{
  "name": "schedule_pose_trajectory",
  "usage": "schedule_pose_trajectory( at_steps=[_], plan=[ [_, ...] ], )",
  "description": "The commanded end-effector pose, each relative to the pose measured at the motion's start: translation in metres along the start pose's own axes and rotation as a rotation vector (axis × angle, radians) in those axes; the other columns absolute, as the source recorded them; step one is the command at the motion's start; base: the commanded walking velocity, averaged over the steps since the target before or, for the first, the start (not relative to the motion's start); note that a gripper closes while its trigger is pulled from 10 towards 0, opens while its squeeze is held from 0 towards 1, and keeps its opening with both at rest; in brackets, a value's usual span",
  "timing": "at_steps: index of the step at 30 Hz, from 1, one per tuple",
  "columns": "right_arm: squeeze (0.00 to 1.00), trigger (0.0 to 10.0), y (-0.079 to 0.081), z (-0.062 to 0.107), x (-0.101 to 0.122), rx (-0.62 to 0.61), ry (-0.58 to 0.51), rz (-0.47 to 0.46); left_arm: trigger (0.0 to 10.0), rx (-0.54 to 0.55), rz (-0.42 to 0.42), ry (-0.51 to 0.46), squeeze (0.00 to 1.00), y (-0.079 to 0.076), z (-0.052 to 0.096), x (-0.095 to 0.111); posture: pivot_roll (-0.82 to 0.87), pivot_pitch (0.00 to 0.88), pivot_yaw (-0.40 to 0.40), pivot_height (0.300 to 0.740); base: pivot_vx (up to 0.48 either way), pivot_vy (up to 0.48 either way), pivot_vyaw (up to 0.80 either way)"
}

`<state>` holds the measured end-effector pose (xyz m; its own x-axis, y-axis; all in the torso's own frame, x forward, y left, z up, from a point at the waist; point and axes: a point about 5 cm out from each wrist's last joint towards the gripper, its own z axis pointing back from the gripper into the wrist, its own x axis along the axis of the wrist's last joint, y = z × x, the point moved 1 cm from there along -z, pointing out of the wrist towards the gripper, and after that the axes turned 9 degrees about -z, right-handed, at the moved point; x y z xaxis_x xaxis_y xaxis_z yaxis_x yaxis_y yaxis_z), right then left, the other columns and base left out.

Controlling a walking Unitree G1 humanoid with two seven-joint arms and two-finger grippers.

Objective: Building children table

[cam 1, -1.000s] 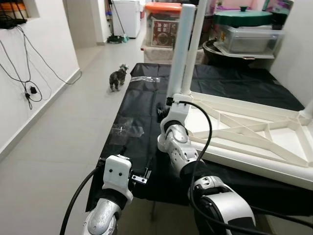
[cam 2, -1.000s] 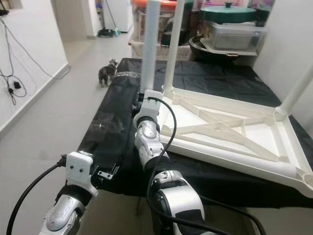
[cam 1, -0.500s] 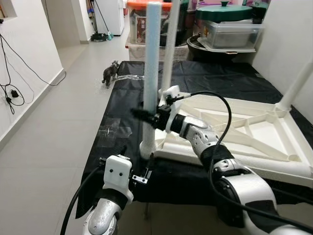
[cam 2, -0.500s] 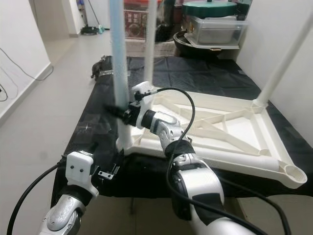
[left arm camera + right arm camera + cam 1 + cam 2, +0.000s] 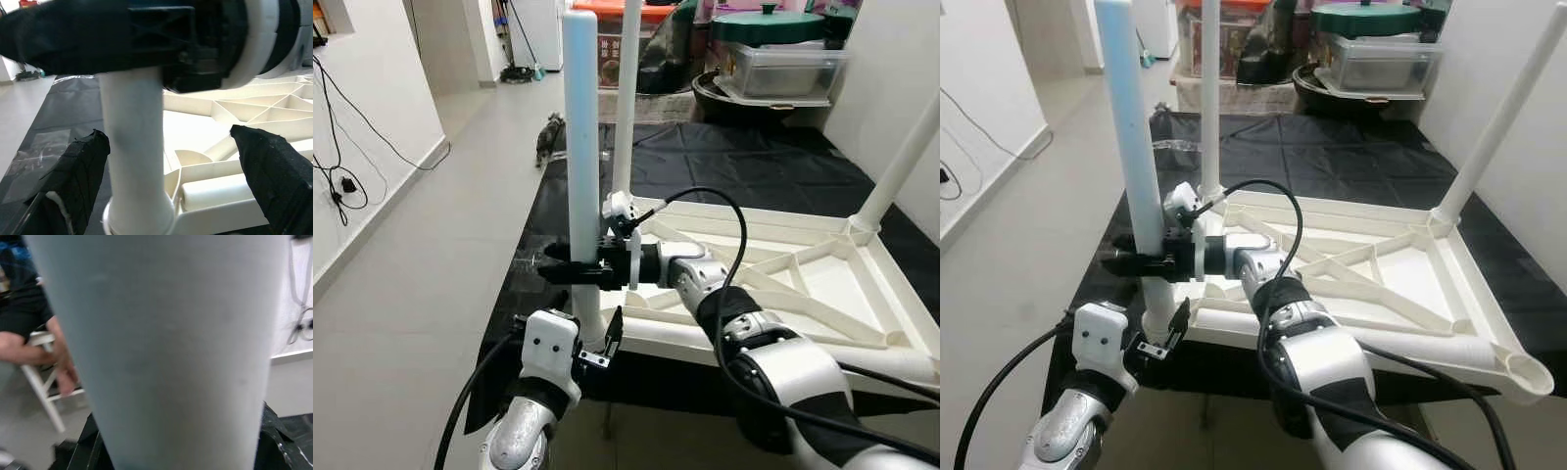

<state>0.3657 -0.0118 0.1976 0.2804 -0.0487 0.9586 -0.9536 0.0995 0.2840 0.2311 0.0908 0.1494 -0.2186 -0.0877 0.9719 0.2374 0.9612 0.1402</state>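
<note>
Behind upturned table (image 5: 822,284), storage boxes (image 5: 783,69), dog (image 5: 549,132)

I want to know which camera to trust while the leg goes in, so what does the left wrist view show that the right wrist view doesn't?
The left wrist view shows the leg's foot seated in the corner socket of the upturned white tabletop, flanked by the left gripper with its fingers apart. The right wrist view gives a close look at the leg's shaft, with a person's forearm by a white frame in the background. Both show the near white leg and the right gripper clamped on it.
</note>
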Motion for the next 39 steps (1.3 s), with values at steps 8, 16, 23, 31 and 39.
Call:
schedule_pose_trajectory(
  at_steps=[8,16,23,31,39],
  plan=[
    [0.0,0.0,-0.038,0.022,0.013,-0.647,-0.259,-0.033,10.0,-0.001,-0.008,0.004,0.0,0.001,0.001,-0.001,-0.01,0.0,-0.04,0.74,0.0,0.0,0.0],
    [0.0,0.0,-0.063,0.085,-0.002,-1.509,-0.419,-0.09,10.0,-0.013,-0.008,0.007,0.0,-0.001,0.001,-0.002,-0.02,0.0,-0.03,0.74,0.0,0.0,0.0],
    [0.0,0.0,-0.056,0.062,-0.012,-1.513,-0.457,-0.174,10.0,-0.007,-0.013,0.008,0.0,0.001,0.001,-0.002,0.0,0.0,-0.03,0.74,0.0,0.0,0.0],
    [1.0,10.0,-0.043,0.021,0.006,-1.166,-0.503,-0.146,10.0,-0.007,-0.014,0.007,0.0,0.001,0.0,-0.002,0.01,0.0,-0.041,0.74,0.0,0.0,0.0],
    [0.0,10.0,-0.033,0.003,0.013,-0.712,-0.386,-0.165,10.0,-0.005,-0.012,0.005,0.0,0.001,-0.001,-0.002,0.01,0.0,-0.042,0.74,0.0,0.0,0.0]
  ],
)
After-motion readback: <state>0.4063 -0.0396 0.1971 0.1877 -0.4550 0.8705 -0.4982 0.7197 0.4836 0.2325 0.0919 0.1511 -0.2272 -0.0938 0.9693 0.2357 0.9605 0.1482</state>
